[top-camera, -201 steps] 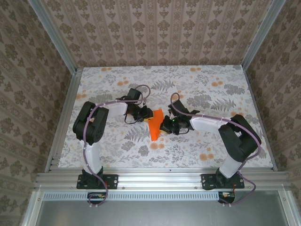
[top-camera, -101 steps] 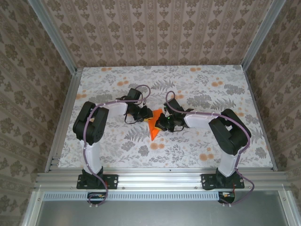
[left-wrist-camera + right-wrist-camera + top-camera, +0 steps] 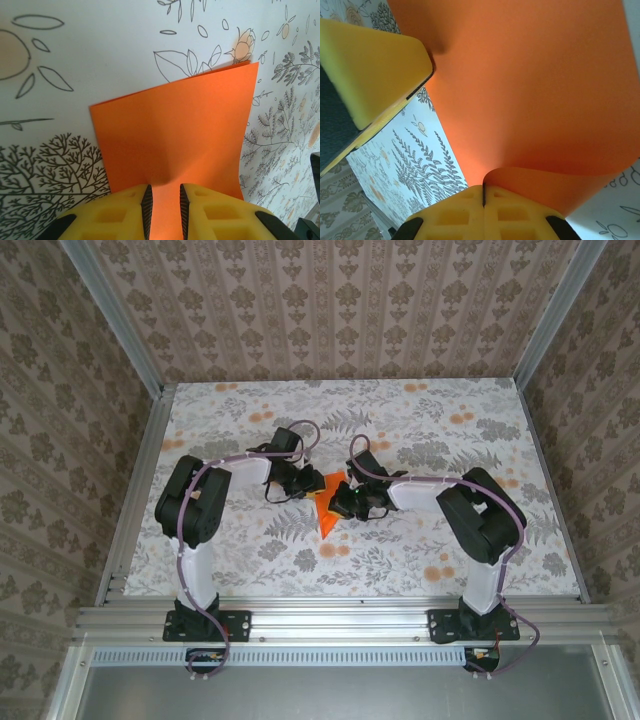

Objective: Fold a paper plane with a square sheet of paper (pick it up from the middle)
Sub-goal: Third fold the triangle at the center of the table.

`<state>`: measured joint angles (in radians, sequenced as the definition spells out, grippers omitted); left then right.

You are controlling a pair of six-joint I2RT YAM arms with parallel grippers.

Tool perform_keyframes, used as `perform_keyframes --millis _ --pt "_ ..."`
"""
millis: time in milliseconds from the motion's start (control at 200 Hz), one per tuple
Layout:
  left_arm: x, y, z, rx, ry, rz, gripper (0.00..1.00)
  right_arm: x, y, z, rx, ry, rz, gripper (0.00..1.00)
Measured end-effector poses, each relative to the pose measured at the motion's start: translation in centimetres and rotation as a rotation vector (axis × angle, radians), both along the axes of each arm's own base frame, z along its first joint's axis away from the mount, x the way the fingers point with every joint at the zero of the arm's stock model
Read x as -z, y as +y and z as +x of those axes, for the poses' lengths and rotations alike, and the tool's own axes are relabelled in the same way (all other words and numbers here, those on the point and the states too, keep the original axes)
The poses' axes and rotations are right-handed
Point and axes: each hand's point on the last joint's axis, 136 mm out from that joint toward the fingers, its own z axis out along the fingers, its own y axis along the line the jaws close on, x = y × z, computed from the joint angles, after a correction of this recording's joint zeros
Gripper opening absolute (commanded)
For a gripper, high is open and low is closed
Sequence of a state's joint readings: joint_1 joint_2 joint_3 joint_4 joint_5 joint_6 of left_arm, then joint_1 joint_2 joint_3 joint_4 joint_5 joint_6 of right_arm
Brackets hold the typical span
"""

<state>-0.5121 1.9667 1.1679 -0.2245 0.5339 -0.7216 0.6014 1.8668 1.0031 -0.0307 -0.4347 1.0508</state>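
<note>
The right claw (image 3: pixel 483 190) is clamped on a curled edge of the square sheet of paper (image 3: pixel 175 130). The left claw (image 3: pixel 162 195), jaws slightly apart, rests on top of the sheet. Beneath both claws lies the leaf-printed table (image 3: pixel 250 410), and beyond them stand damask-papered walls (image 3: pixel 330 300).

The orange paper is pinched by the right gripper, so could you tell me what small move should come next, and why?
Probably the right gripper should carry its edge over the paper toward the left gripper. It is shut on an edge that curls upward, and the left gripper, jaws slightly apart, sits on the paper's other side.
</note>
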Motion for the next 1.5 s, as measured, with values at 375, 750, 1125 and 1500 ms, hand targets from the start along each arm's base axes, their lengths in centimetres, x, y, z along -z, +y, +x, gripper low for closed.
perform_keyframes --millis 375,750,1125,1500 --pt "0.0 -0.1 0.0 0.001 -0.001 0.007 0.25 0.1 0.2 0.3 0.000 -0.003 0.003 0.06" --pt "0.0 -0.1 0.0 0.001 -0.002 0.009 0.25 0.7 0.4 0.4 -0.004 0.004 0.006 0.06" --pt "0.0 -0.1 -0.1 0.005 -0.005 0.010 0.25 1.1 0.7 0.4 -0.011 0.012 0.012 0.07" --pt "0.0 -0.1 -0.1 0.007 -0.007 0.010 0.25 1.1 0.9 0.5 -0.016 0.014 0.020 0.08"
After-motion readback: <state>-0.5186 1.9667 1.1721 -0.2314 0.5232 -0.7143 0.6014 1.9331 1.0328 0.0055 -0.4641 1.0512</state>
